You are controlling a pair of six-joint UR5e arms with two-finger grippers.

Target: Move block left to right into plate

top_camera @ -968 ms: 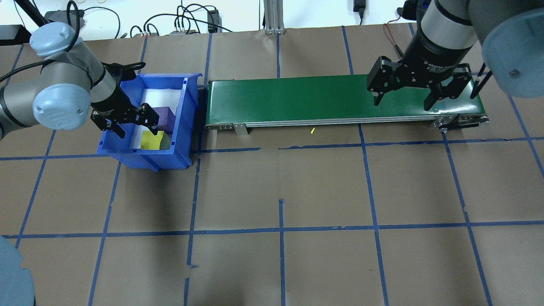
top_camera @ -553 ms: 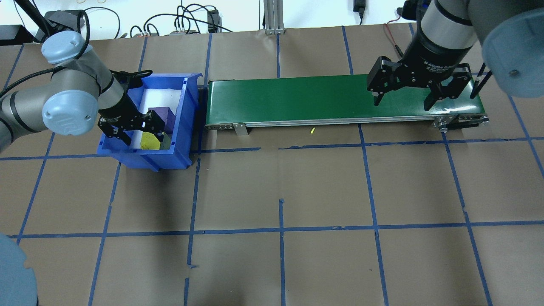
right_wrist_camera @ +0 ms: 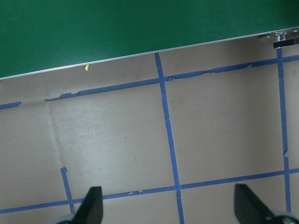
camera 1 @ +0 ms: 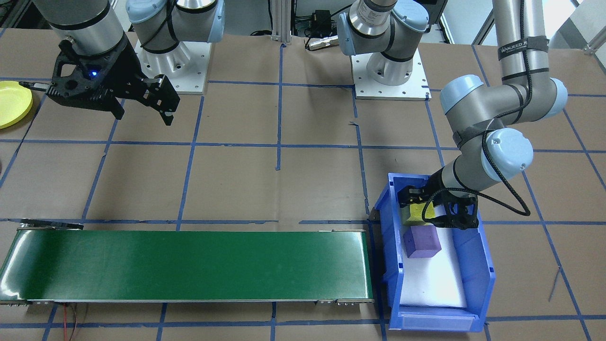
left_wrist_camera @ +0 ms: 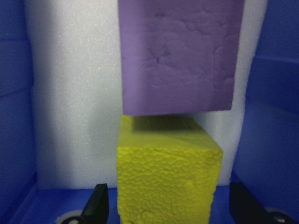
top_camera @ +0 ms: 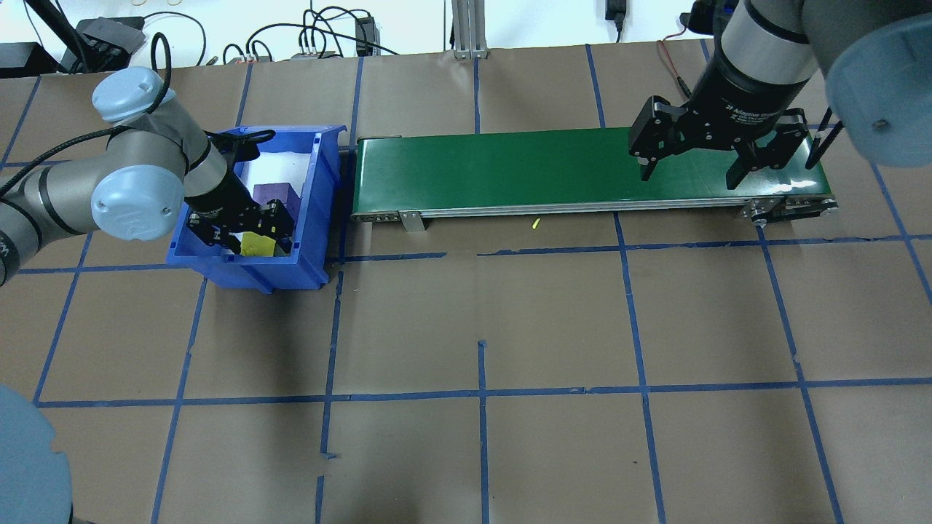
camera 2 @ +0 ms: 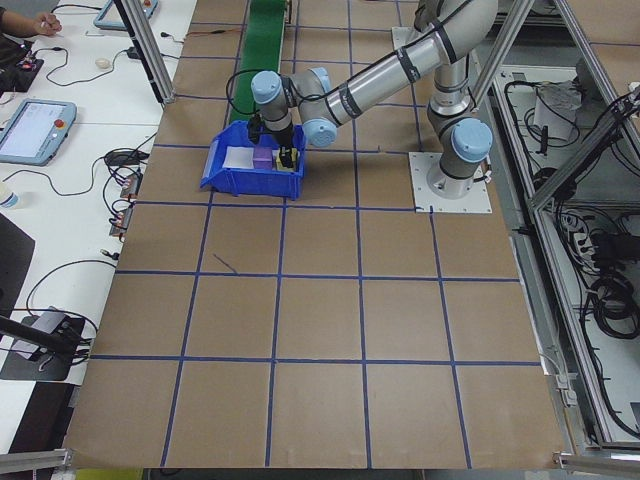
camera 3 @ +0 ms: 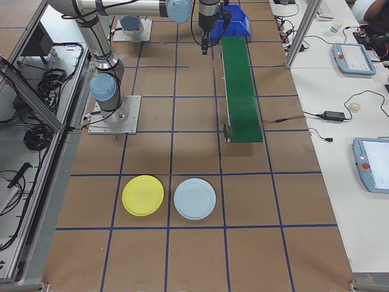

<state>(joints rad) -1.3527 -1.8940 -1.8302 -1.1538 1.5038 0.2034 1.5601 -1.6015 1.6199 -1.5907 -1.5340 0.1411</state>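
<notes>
Over the last second the left arm has swung forward and lowered, carrying the left gripper (top_camera: 246, 231) from above the near-left rim of the blue bin (top_camera: 320, 182) down into its near end. Its fingers (left_wrist_camera: 96, 205) now stand spread on either side of the yellow block (top_camera: 256, 244), where a second ago they hung above the rim and partly over the purple block (top_camera: 275, 195). The elbow joint has moved further up the desk and closer to the bin. The fingers seem not yet to press the block, though the wrist view shows only their tips.
</notes>
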